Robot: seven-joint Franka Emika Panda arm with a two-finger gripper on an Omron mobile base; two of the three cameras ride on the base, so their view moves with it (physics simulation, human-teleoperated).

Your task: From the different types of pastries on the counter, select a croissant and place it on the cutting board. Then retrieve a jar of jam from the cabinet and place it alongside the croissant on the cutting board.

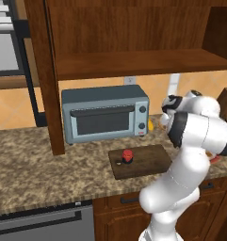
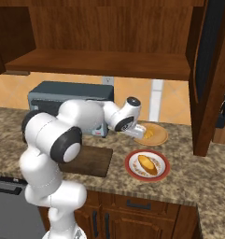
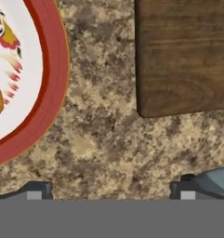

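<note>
Jam jar (image 1: pixel 127 156) sits on the cutting board (image 1: pixel 148 164). Our claw (image 3: pixel 111 191) hangs wide open and empty; we should aim for the croissant (image 2: pixel 148 164) and grab gently.

The white arm is folded at the elbow, forearm reaching forward and down. The gripper (image 3: pixel 111 190) points at the counter (image 3: pixel 108 144), its finger tips (image 3: pixel 36 190) spread wide, holding nothing.

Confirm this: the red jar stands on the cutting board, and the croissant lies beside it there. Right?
Half right. The jar does stand on the cutting board, but no pastry lies beside it, as the left base view shows. The right base view shows one pastry on the red-rimmed plate and another on the tan disc.
</note>
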